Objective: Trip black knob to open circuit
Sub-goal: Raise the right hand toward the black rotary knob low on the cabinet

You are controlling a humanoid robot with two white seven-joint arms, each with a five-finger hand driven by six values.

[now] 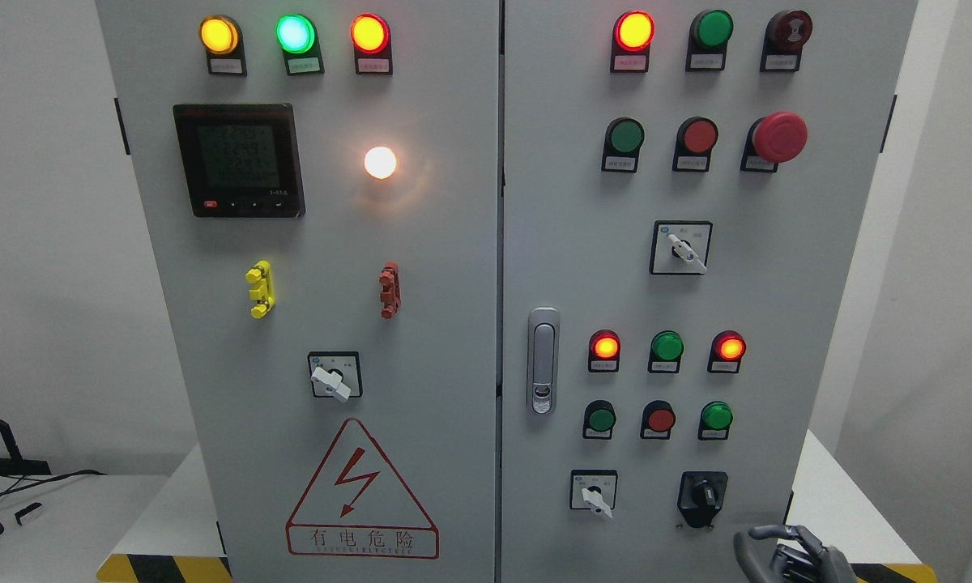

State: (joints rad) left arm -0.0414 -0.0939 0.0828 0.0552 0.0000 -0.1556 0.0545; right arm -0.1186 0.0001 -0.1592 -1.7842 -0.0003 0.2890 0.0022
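The black knob (702, 495) sits low on the right door of the grey electrical cabinet (454, 267), its handle pointing upward. My right hand (790, 551) shows at the bottom edge, just below and to the right of the knob, apart from it. Its dark grey fingers (769, 532) are loosely curved and hold nothing. My left hand does not appear in the head view.
A white rotary switch (595, 494) sits left of the knob. Above are rows of lit lamps and push buttons (662, 419), a red emergency stop (779, 136) and a door latch (543, 360). The left door carries a meter (238, 159) and a warning triangle (361, 490).
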